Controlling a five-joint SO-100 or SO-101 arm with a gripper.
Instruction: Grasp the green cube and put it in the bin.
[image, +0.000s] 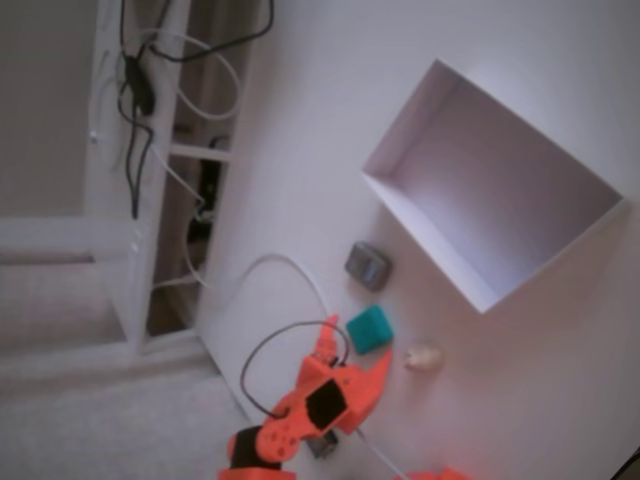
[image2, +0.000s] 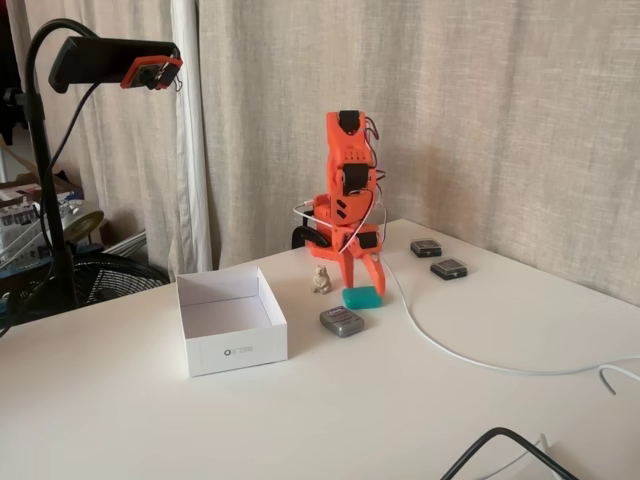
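The green cube (image: 369, 329) (image2: 361, 297) lies on the white table, a small teal block. My orange gripper (image: 358, 340) (image2: 362, 285) is open and lowered over it, one finger on each side of the cube; I cannot tell whether either finger touches it. The bin (image: 510, 200) (image2: 235, 350), a white open-top box, stands empty: up and to the right of the cube in a fixed view, and to the cube's left in the other fixed view.
A dark grey block (image: 367, 265) (image2: 342, 321) lies between the cube and the bin. Close beside the cube sits a small beige lump (image: 424, 357) (image2: 321, 279). A white cable (image2: 440, 345) crosses the table, two more dark blocks (image2: 437, 258) lie behind it, and a camera stand (image2: 60, 150) rises at the left.
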